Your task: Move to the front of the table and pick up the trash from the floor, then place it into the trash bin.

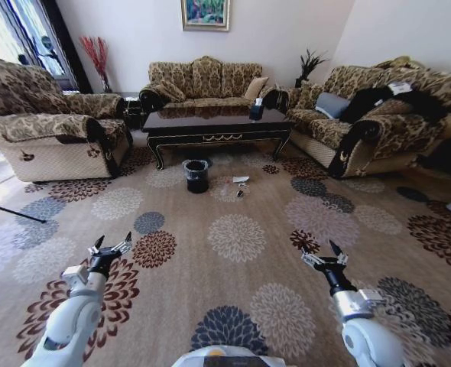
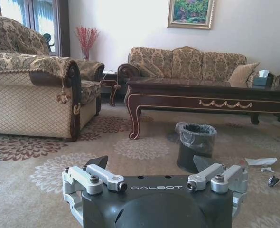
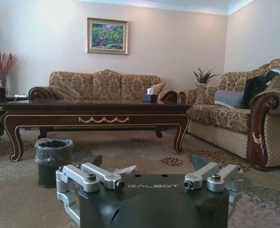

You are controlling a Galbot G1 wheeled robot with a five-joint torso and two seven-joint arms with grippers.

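Left gripper at seven o'clock, right gripper at five: both spread, empty, above beige medallion-patterned carpet. Crumpled white paper scrap at twelve, well apart, beside small round black bag-lined bin, before glossy dark wooden coffee table. Probably light, soft; best pinched at a raised fold.

I saw glossy dark wood on the table, thin crinkled plastic lining the trash bin, matt woven carpet on the floor.
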